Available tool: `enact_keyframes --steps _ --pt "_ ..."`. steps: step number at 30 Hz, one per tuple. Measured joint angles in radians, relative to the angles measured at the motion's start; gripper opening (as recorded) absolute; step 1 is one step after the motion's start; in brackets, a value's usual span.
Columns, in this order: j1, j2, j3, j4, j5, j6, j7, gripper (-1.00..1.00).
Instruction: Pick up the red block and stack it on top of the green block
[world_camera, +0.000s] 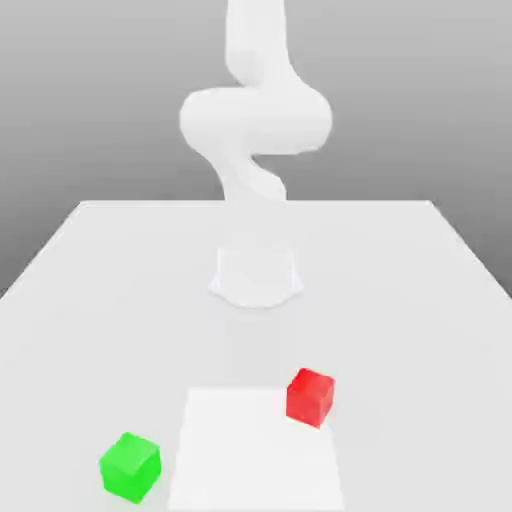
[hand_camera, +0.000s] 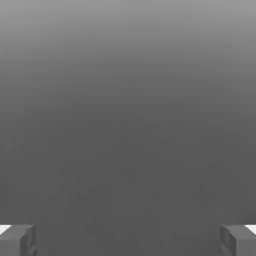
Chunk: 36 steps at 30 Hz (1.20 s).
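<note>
In the hand view, the gripper (hand_camera: 128, 241) (fingers wide apart) faces grey.

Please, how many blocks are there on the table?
2: the red block toward the exterior view's right, the green block toward its left, nearer the camera.
</note>
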Motion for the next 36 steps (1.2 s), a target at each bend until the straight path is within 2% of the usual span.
enact_keyframes --steps 17,21,25,26,32,36 --pt "-0.055 0.623 0.242 -0.477 0.038 0.431 0.562 0.00" --pt "-0.046 0.783 0.217 -0.490 -0.062 0.555 0.677 0.00" --pt "0.052 0.922 0.089 -0.471 -0.193 0.669 0.773 0.00" --pt "0.069 0.940 0.068 -0.469 -0.207 0.685 0.783 -1.00" --pt "0.077 0.950 0.058 -0.468 -0.216 0.695 0.790 -1.00" --pt "0.034 0.853 0.127 -0.482 -0.114 0.615 0.717 -1.00"
